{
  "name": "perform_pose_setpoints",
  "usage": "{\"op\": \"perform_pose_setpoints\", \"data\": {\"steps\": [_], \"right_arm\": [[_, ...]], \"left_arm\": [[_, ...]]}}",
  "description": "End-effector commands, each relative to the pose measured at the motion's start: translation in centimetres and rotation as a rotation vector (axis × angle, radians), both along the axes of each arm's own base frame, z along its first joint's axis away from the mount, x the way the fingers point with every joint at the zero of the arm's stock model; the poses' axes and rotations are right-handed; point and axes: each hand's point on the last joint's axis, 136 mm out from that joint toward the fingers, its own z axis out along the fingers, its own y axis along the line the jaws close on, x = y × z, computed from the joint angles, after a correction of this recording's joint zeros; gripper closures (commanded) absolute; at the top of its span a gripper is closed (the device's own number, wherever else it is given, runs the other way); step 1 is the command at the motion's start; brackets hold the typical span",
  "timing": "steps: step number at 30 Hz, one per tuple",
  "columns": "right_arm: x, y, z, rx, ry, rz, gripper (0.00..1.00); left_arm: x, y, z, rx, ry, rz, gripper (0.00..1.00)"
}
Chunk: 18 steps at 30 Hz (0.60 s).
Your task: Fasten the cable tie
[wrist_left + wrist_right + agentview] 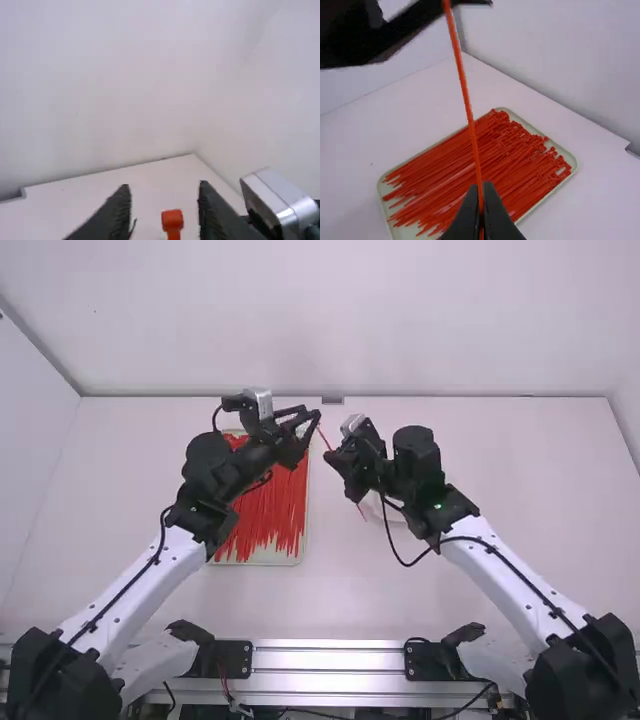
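Nearest us the desk (330,590) lies bare between the two arm bases, so we judge either wrist has room to draw back. A little farther, under the left arm, the tray (572,165) holds a heap of spare ties (520,155); its rim and that heap are what we would keep clear of when swinging low. Off to the right of the tray the right end effector (481,190) has its fingers pressed together on the strap of the cable tie (465,95), which rises slanting through the air, off the desk, toward the left arm. We take the tie for a light, thin, smooth plastic strip: springy, not limp, likely to pivot or slide in a narrow pinch, so a hold close to the end being threaded should steer it best. Beyond, the left end effector (163,186) stands with its fingers apart, the tie's head (172,220) between them and touching neither as far as we can tell. The head is small and blocky, and we judge it wants a square, firm grip. Farthest off, the desk ends at the wall (320,310), near both wrists, leaving little room forward.
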Motion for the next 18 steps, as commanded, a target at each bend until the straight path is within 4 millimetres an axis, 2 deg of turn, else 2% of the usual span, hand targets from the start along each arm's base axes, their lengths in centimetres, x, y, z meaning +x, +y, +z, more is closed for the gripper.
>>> {"op": "perform_pose_setpoints", "data": {"steps": [1,3,5,8,12,14,18], "right_arm": [[-0.3,-1.1,1.0,0.003,-0.030,0.004,1.00],[-0.7,-1.8,1.5,0.002,-0.045,0.017,1.00],[-0.7,-2.5,1.9,0.000,-0.052,0.004,1.00],[-1.0,-3.9,2.9,-0.008,-0.095,-0.001,1.00],[-1.0,-4.8,4.2,-0.004,-0.165,0.011,1.00],[-0.7,-5.6,5.3,0.018,-0.214,0.022,1.00],[-0.3,-6.4,7.2,0.107,-0.257,0.082,1.00]], "left_arm": [[0.2,1.7,1.9,0.011,-0.062,0.035,0.48],[0.0,2.5,2.5,0.036,-0.105,0.006,0.34],[-0.1,3.2,2.8,0.046,-0.115,-0.018,0.28],[-0.7,4.5,3.8,0.068,-0.144,-0.095,0.11],[-1.5,5.0,4.6,0.095,-0.172,-0.167,0.04],[-2.6,3.9,4.8,0.145,-0.230,-0.270,0.01],[-4.3,2.6,5.3,0.182,-0.294,-0.407,0.01]]}}
